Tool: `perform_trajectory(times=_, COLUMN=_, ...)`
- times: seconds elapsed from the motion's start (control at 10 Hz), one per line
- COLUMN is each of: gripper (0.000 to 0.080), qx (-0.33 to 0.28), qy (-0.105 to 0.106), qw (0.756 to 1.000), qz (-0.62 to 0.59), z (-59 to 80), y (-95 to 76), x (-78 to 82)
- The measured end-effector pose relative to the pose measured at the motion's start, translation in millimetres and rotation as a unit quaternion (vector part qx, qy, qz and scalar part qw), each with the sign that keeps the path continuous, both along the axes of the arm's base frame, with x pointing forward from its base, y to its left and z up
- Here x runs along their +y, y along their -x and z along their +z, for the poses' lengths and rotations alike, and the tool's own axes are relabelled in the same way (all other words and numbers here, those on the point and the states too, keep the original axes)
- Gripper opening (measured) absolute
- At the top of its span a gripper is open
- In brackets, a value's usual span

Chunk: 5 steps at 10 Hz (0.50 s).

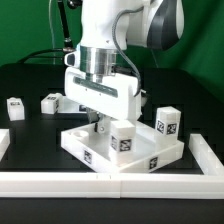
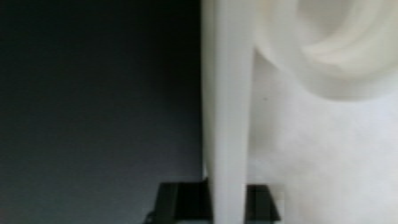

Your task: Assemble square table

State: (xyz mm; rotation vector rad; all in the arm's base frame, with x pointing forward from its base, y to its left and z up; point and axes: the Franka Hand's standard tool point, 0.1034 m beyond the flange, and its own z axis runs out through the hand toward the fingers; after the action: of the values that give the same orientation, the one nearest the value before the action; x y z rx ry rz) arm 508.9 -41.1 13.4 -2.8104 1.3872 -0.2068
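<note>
The white square tabletop (image 1: 100, 150) lies on the black table in the exterior view, with two short tagged legs standing upright in it, one at the front (image 1: 122, 137) and one on the exterior view's right (image 1: 167, 122). My gripper (image 1: 97, 124) reaches straight down onto the tabletop's back part. In the wrist view the tabletop's thin raised rim (image 2: 231, 110) runs between my two black fingers (image 2: 183, 203), and the gripper (image 2: 228, 205) is shut on it. A round corner socket (image 2: 347, 50) shows beside the rim.
Two loose tagged legs lie on the exterior view's left, one (image 1: 14, 108) farther out and one (image 1: 50, 101) nearer the arm. Long white border rails run along the front (image 1: 110, 182) and the right (image 1: 207, 152).
</note>
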Motion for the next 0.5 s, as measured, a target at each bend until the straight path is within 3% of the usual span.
perform_trajectory(times=0.2, gripper=0.0055, qx=0.004, qy=0.009, qw=0.997, qz=0.072, z=0.5, y=-0.8, x=-3.0)
perform_trajectory(times=0.5, gripper=0.0055, qx=0.022, qy=0.026, qw=0.958, qz=0.283, z=8.3, y=-15.5, x=-39.4)
